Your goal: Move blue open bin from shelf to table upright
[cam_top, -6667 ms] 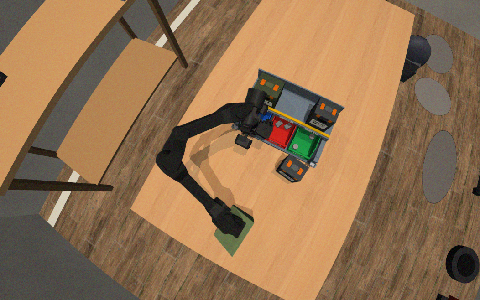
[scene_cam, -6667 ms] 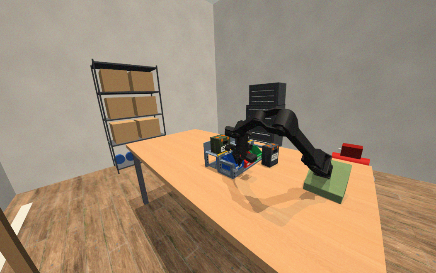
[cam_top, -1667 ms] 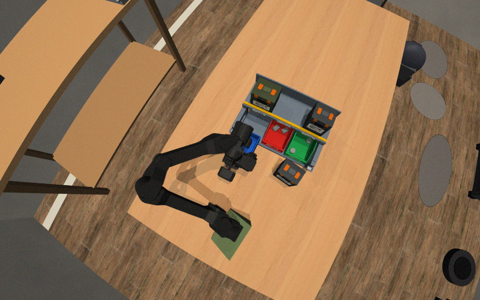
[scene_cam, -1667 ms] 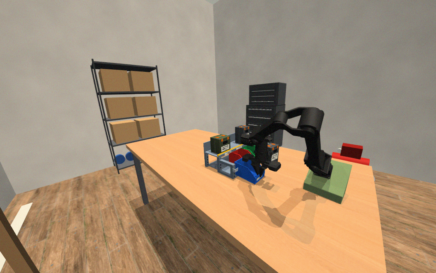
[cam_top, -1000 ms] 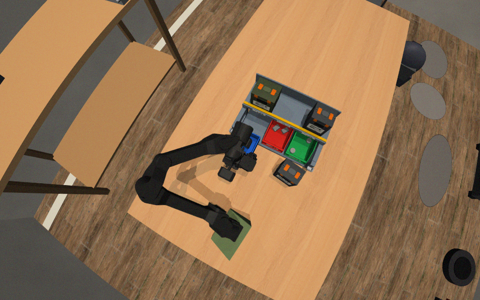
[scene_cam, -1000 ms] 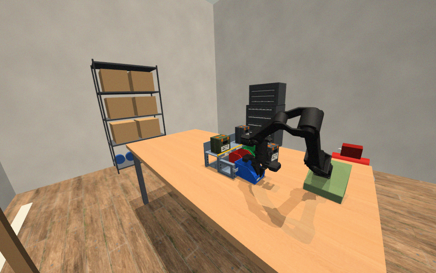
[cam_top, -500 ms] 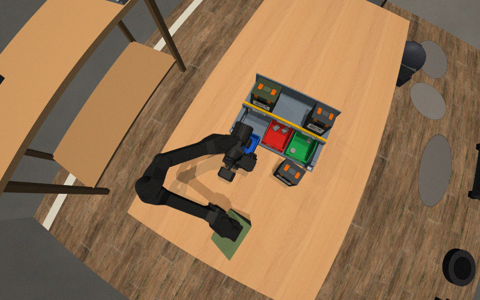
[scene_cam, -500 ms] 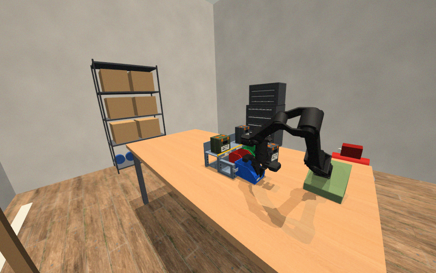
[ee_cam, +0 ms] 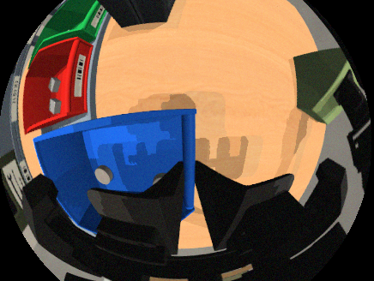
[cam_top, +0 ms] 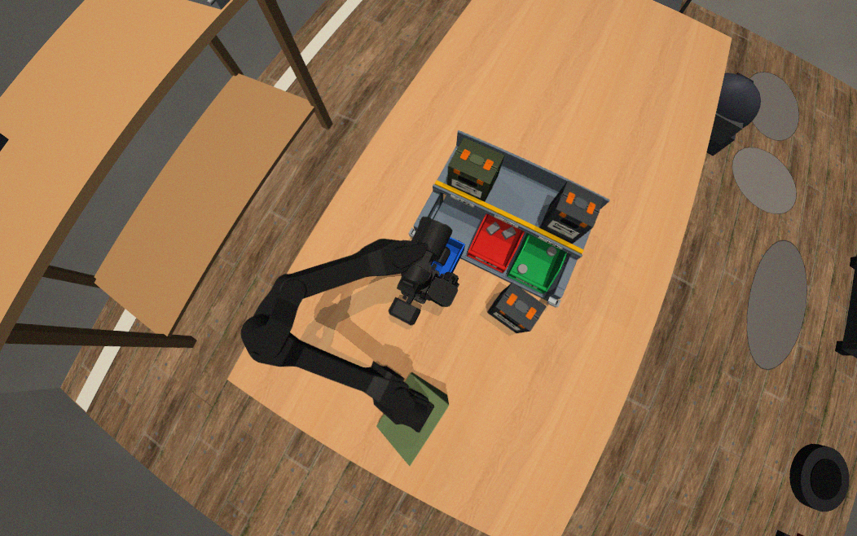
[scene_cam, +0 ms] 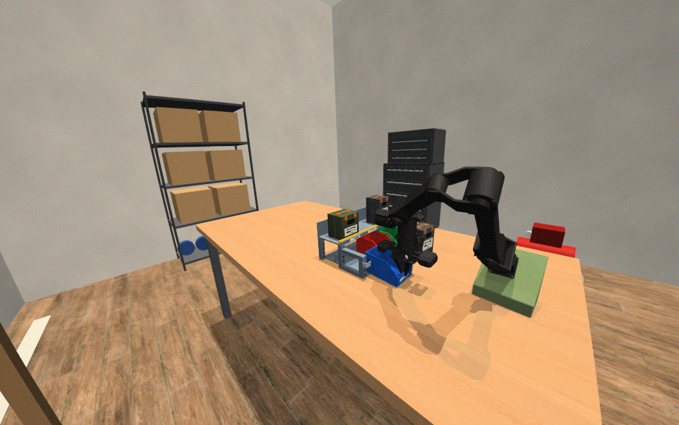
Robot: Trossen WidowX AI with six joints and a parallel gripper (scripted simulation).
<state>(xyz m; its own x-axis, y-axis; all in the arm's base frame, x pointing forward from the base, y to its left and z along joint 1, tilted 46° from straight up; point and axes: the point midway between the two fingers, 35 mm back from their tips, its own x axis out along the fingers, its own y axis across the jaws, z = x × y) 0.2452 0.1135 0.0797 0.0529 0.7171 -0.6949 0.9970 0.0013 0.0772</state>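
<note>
The blue open bin (scene_cam: 389, 266) stands upright, drawn partly out of the left end of the grey shelf (scene_cam: 345, 248), its front end over the table. In the top view the blue bin (cam_top: 450, 256) is mostly hidden under my wrist. My gripper (ee_cam: 188, 165) is shut on the bin's front wall, one finger inside and one outside. A small grey round part (ee_cam: 103, 174) lies on the bin's floor in the wrist view. From the side, my gripper (scene_cam: 400, 260) reaches down onto the bin's front edge.
A red bin (cam_top: 496, 242) and a green bin (cam_top: 537, 262) sit next to the blue one on the shelf's lower level. Dark cases stand on the shelf top (cam_top: 475, 168) (cam_top: 572, 211) and one case on the table (cam_top: 518, 307). My base stands on a green pad (cam_top: 414, 417).
</note>
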